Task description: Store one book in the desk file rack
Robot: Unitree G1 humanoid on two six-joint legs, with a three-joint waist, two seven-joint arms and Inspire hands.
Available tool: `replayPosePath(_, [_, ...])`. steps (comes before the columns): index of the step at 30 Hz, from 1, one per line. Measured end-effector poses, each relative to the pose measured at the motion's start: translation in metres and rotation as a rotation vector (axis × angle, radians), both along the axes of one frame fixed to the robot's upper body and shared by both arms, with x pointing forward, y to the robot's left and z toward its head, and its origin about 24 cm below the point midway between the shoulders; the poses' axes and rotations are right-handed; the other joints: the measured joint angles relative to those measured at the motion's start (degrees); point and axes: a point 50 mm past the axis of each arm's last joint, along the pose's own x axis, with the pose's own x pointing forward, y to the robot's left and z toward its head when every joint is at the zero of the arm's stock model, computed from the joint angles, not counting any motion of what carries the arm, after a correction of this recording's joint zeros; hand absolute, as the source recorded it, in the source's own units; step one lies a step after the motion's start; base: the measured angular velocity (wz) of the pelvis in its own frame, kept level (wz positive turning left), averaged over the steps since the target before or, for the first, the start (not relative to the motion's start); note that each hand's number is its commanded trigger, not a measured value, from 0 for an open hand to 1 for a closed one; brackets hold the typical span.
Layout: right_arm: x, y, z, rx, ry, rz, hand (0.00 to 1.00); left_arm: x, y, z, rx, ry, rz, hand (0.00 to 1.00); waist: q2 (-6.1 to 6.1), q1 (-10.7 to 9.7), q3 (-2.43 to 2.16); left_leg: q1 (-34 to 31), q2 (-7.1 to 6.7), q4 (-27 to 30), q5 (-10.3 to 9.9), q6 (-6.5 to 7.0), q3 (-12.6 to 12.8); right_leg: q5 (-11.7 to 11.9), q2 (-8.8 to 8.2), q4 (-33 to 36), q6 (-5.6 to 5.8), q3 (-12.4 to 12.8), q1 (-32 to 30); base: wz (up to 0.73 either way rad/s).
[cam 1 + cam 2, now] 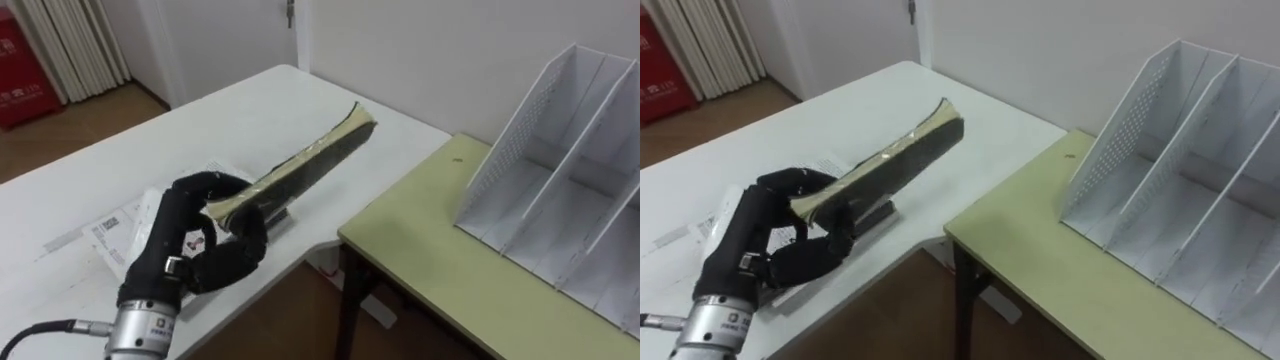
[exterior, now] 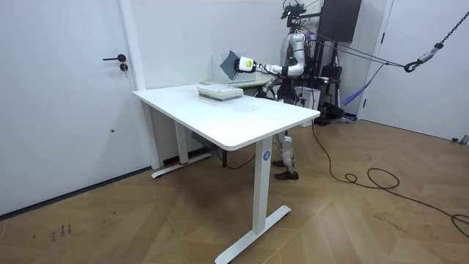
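I see the left robot hand (image 1: 200,245) clenched round the near end of the book (image 1: 310,160), fingers curled over its page edge, holding it clear above the white bench (image 1: 230,110) with the far end angled upward. The file rack (image 1: 560,190) stands on the green bench (image 1: 440,260) to the right, well apart from the book; printed sheets (image 1: 105,235) lie under the hand

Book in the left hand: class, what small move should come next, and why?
Probably turn the book upright about where it is, as the right hand comes up to it: the left hand is curled round it above the white table, and the rack stands apart on the green desk.
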Motion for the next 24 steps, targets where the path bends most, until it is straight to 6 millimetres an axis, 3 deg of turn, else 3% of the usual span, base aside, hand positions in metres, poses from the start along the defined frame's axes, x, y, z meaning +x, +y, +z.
replayPosePath(5, [0.016, 0.021, 0.028, 0.156, -0.114, 0.086, 0.00, -0.001, -0.005, 0.005, -0.243, 0.002, -0.150, 1.00, 0.11, 0.1, 0.32, 0.5, 0.03, -0.3, 0.0, 0.00, -0.4, 0.0, -0.16, 0.3, 0.01, 0.0, 0.1, 0.01])
replayPosePath(12, [0.024, 0.033, 0.049, 0.402, -0.134, 0.128, 0.00, -0.002, -0.008, 0.006, -0.561, 0.027, -0.345, 1.00, -0.04, 0.4, 0.47, 0.2, 0.10, -0.1, 0.0, 0.01, 0.0, 0.0, -0.21, 1.7, 0.01, 0.6, -0.9, -0.04])
replayPosePath(16, [0.029, 0.037, 0.063, 0.468, -0.146, 0.194, 0.00, -0.003, -0.010, 0.006, -0.620, 0.026, -0.421, 1.00, 0.11, 0.2, 0.38, -0.9, 0.10, 0.5, 0.0, 0.01, 0.0, 0.0, -0.31, 2.4, 0.00, 0.5, -1.8, -0.01])
replayPosePath(24, [0.039, 0.036, 0.093, 0.802, -0.214, 0.153, 0.00, -0.006, -0.012, -0.010, -0.760, 0.120, -0.594, 1.00, 0.15, 0.5, 0.29, -0.8, 0.28, 1.0, 0.0, 0.00, 0.6, 0.0, -0.20, 3.3, -0.08, 1.6, -2.3, -0.05])
